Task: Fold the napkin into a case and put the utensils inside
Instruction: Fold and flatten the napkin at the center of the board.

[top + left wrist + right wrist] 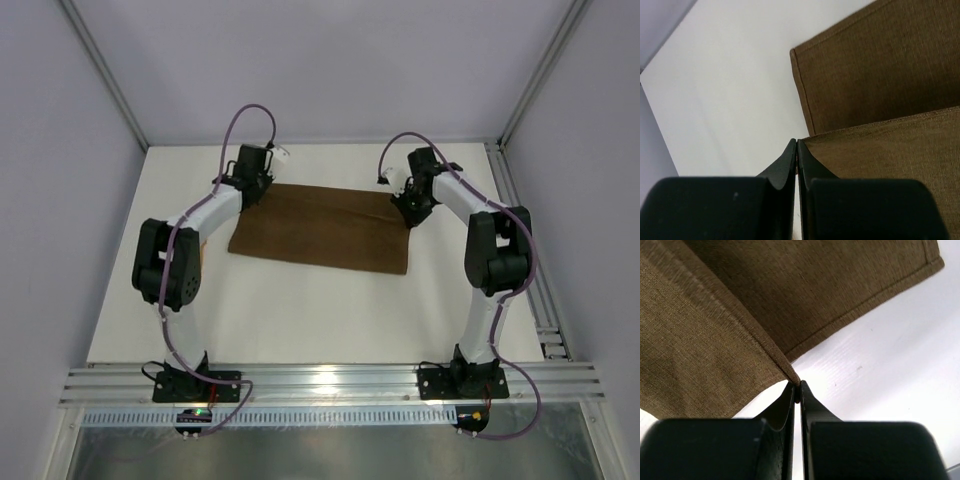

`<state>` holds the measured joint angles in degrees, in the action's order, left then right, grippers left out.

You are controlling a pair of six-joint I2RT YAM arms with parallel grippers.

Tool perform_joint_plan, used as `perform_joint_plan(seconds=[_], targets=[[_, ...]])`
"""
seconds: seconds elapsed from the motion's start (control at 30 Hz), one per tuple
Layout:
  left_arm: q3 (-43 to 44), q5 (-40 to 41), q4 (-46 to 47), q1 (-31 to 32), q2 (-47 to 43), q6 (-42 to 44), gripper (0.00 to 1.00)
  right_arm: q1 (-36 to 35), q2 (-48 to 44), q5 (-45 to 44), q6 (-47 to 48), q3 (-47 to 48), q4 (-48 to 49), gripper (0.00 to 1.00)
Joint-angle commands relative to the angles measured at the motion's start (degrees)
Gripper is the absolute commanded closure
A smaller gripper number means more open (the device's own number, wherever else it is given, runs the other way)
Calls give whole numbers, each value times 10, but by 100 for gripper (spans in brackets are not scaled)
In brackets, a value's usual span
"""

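Two corners are pinched, one per arm. The dark brown, matte, rectangular cloth napkin (pixel 320 228) is spread mid-table on the white tabletop (pixel 300 320) w/ a fold under way: in the left wrist view an upper layer is seen over a lower one, edges offset. The case is not yet formed, and more folds are judged to be left. An orange-tan thing, likely a utensil, is seen partly hidden beside the left arm, and placing the utensils is all to do. The left gripper (pixel 797 145) is shut, tips pressed together on the upper layer's corner at the far-left end. The right gripper (pixel 799 388) is shut too, clamped on the far-right corner, which is raised off the table w/ cloth drawn taut up to the tips.
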<state>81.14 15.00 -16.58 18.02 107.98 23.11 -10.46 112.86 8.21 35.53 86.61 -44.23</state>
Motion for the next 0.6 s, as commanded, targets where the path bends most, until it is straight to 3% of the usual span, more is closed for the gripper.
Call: perform_joint_plan(seconds=[0.0, 0.57], targets=[[58, 15, 50, -4, 17, 9, 100, 0, -11, -29, -41, 24, 16, 97], [128, 29, 59, -5, 118, 22, 100, 4, 112, -56, -58, 182, -24, 97]])
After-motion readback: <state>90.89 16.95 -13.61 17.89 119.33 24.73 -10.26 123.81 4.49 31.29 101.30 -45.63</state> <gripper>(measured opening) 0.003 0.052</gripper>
